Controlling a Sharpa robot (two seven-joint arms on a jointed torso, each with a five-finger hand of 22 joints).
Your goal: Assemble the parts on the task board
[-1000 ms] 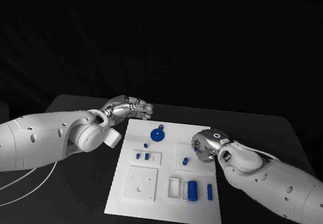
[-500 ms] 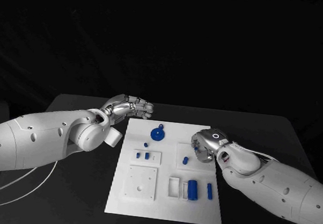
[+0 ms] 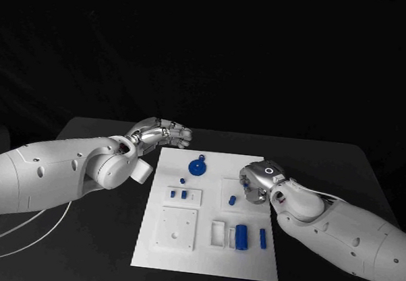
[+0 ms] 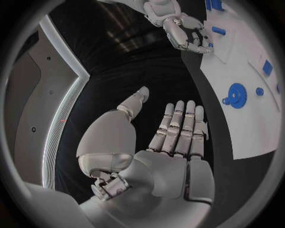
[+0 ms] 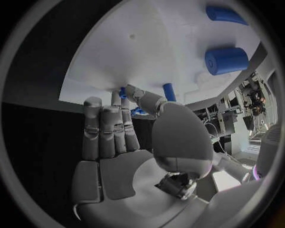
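Task board [image 3: 206,249] between hands: left hand [image 3: 161,134] (fingers apart, empty) off corner; right hand [image 3: 257,181] over edge, grasp unclear.

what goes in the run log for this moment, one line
left hand: open, off board's far corner | right hand: closing, over board's right edge | gear: on board

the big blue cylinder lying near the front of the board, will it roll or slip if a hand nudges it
The big blue cylinder lies on its side on the task board, so a sideways nudge would probably roll it. Its surface looks smooth, so it may slip between fingers. It looks rigid, probably light plastic.
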